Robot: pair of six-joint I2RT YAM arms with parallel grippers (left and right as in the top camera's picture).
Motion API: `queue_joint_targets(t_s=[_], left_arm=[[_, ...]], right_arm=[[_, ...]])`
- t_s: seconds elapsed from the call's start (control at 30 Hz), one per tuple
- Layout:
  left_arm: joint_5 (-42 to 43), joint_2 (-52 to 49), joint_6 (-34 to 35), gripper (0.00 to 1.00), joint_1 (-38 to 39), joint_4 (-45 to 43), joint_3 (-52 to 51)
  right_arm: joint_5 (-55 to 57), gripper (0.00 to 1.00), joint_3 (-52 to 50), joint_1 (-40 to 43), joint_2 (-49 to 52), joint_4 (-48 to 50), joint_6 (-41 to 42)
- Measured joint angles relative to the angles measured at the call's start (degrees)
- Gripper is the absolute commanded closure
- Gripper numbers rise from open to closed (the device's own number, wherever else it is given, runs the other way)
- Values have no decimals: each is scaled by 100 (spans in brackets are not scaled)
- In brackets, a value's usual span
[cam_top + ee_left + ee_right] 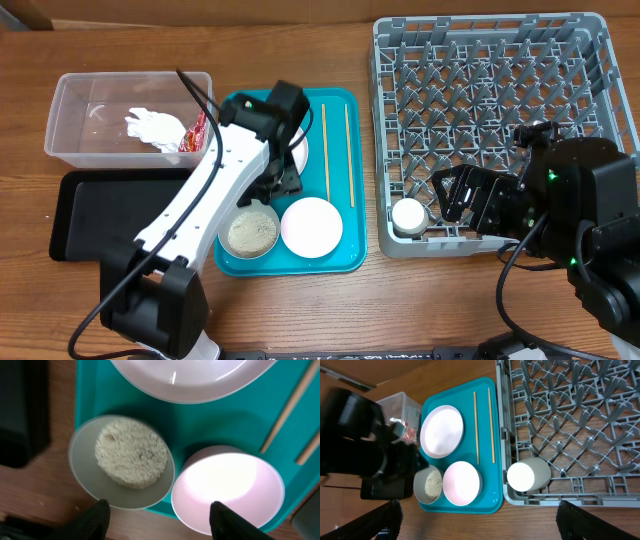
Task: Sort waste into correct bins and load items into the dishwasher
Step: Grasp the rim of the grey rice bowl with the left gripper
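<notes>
My left gripper (280, 183) hangs open over the teal tray (338, 250), above the two bowls. Its fingertips (100, 516) straddle the gap between the rice-filled bowl (131, 455) and the empty white bowl (227, 487), holding nothing. The white plate (441, 431) lies further back on the tray, partly under my left arm in the overhead view. Two chopsticks (324, 150) rest along the tray's right side. A white cup (409, 215) stands upside down in the grey dish rack (378, 150). My right gripper (477, 527) is open and empty near the rack's front corner.
The clear tub (70, 120) at the back left holds a crumpled napkin (150, 125) and a red wrapper (195, 133). A black tray (110, 215) lies in front of it. A few rice grains (496, 494) sit on the teal tray's corner.
</notes>
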State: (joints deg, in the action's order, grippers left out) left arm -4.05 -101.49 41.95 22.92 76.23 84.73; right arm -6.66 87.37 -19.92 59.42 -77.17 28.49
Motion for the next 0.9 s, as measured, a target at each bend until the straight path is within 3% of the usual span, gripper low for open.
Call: queue_joint_targets(t_s=[0.37, 0.53, 0.7, 0.9], left_arm=[[372, -7, 122, 47, -304, -1244, -1217], [553, -11, 162, 63, -304, -2074, -1897], [601, -11, 162, 71, -304, -2122, -2037], [601, -11, 162, 67, -304, -1996, -2006]], right_arm=[[0, 0, 0, 0, 0, -4, -2], [0, 0, 0, 0, 0, -4, -4], [4, 0, 0, -2, 0, -4, -2], [2, 0, 0, 0, 0, -4, -4]])
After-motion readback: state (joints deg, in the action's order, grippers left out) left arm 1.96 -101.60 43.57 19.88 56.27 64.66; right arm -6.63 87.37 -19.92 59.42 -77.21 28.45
